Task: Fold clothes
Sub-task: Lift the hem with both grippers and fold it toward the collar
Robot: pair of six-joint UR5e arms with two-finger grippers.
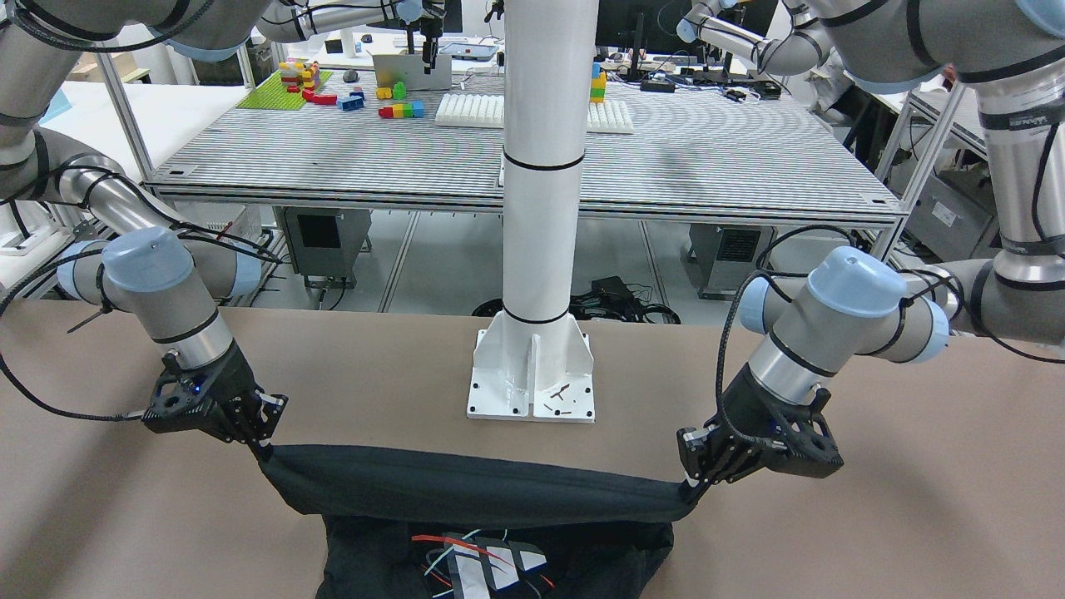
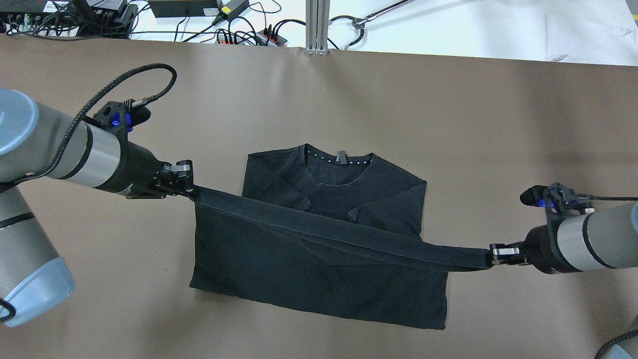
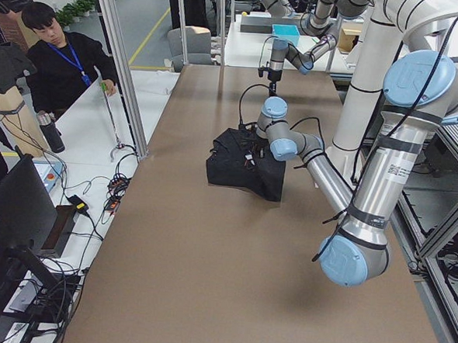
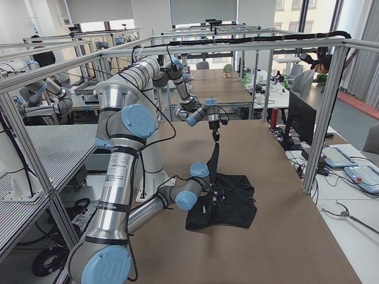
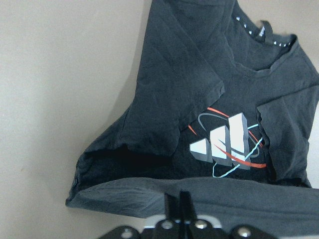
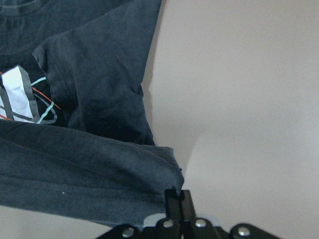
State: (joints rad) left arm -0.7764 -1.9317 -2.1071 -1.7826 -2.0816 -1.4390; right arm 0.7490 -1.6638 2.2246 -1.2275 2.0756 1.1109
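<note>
Brown tabletop (image 2: 349,99) bears the black garment (image 2: 279,259) mid-table, left gripper (image 2: 192,187) and right gripper (image 2: 491,255) each pinching a hem corner and holding that edge taut, likely so it folds evenly toward the far collar (image 2: 339,158).

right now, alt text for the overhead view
A black t-shirt lies on a brown table, sleeves folded in, collar away from the robot. The left end effector and right end effector each pinch one end of an edge stretched taut across it.

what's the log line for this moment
left end effector: shut on black shirt | right end effector: shut on it | stretched taut between them
</note>
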